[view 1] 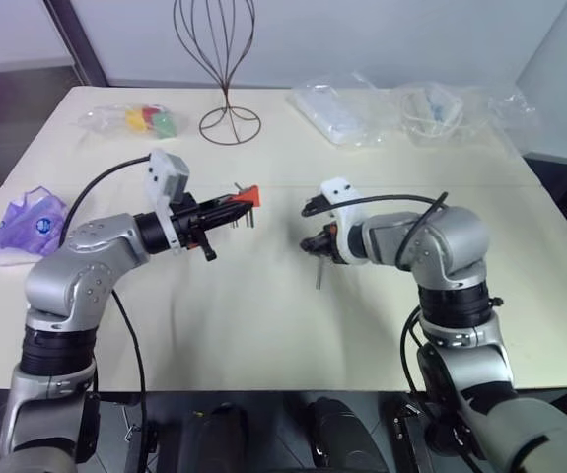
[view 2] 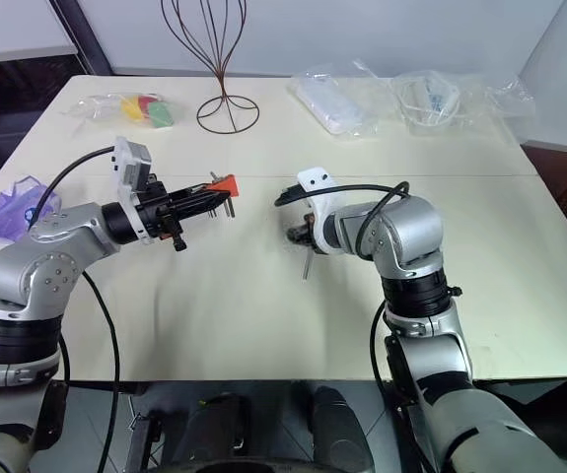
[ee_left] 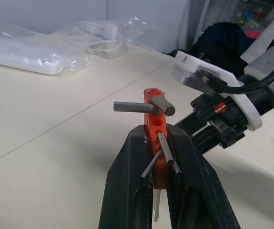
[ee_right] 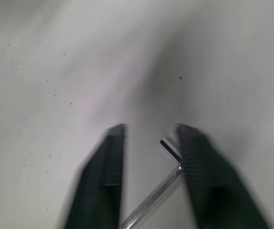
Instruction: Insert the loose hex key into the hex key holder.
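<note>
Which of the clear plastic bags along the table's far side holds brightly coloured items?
The clear plastic bag at the far left, beside the wire stand: it shows yellow, red and green contents, while the other bags hold pale white items.

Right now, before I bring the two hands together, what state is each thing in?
Left hand: shut on the hex key holder, held above the table.
Hex key holder: clamped between the fingers, short keys sticking out, some holes empty.
Right hand: fingers apart, pointing down at the table.
Loose hex key: between the right hand's fingers, against one of them; whether it is gripped I cannot tell.
</note>
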`<action>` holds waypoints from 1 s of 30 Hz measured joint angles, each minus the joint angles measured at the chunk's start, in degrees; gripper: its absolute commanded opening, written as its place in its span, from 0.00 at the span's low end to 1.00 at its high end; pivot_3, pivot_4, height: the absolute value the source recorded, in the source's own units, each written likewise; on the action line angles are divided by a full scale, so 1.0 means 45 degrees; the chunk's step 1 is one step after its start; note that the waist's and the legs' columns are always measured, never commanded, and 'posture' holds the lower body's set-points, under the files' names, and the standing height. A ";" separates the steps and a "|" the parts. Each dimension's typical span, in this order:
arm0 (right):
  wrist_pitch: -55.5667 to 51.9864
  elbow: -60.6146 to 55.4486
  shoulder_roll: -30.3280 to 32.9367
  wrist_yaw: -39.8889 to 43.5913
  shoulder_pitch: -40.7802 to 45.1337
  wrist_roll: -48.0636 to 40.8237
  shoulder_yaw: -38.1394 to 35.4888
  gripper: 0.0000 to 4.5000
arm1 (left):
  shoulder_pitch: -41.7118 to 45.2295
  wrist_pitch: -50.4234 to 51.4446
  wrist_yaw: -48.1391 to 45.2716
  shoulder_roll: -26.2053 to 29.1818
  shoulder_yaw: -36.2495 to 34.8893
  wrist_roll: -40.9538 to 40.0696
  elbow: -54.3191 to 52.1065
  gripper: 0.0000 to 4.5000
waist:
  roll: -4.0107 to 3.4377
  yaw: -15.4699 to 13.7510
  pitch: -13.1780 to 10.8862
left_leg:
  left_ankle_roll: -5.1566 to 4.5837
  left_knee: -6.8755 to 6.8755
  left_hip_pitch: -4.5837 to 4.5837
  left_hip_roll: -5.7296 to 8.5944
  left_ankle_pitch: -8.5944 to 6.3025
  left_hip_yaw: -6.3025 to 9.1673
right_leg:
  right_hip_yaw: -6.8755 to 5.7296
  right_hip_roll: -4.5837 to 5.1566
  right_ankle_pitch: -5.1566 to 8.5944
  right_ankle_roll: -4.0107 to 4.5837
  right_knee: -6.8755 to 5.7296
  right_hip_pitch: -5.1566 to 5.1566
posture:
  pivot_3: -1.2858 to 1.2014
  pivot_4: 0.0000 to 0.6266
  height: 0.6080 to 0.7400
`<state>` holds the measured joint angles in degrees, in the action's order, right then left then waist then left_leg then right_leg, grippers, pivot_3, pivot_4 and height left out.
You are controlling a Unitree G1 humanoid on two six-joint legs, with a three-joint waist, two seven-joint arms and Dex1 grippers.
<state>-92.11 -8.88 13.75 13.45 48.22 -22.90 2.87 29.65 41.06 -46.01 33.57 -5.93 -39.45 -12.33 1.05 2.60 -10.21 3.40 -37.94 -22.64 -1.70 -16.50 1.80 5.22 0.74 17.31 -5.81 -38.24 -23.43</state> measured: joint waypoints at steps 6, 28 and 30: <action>-0.0001 0.0530 -0.0191 -0.0817 0.0007 -0.0291 -0.0207 0.73 | -0.0001 0.0017 0.0001 0.0000 0.0000 0.0000 0.0000 0.00 | 0.0000 0.0010 0.0000 | 0.0000 0.0003 -0.0001 -0.0001 0.0000 0.0000 | 0.0000 -0.0002 0.0000 0.0000 0.0000 -0.0003 | 0.52 0.24 1.00; -0.0003 0.1688 0.1706 -0.5261 0.0179 -0.6227 0.1337 0.73 | -0.0341 0.0036 0.0236 -0.0075 -0.0001 -0.0005 -0.0084 0.00 | 0.0000 0.0018 0.0000 | -0.0003 0.0004 -0.0021 -0.0003 -0.0002 0.0001 | -0.0004 -0.0007 0.0000 0.0000 0.0020 -0.0005 | 0.52 0.24 1.00; -0.0004 0.1782 0.1718 -0.5565 0.0229 -0.6474 0.1369 0.73 | -0.0453 0.0056 0.0278 -0.0089 0.0000 -0.0011 -0.0227 0.00 | 0.0000 0.0017 0.0000 | -0.0003 0.0004 -0.0023 -0.0004 -0.0002 0.0001 | -0.0004 -0.0008 0.0000 0.0000 0.0022 -0.0005 | 0.52 0.24 1.00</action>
<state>-92.13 -0.86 21.48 -11.59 49.25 -52.04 9.03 27.61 41.31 -44.76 33.17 -5.93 -39.50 -13.35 1.05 2.68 -10.22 3.39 -37.92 -22.75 -1.72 -16.50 1.80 5.20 0.70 17.31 -5.82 -38.14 -23.45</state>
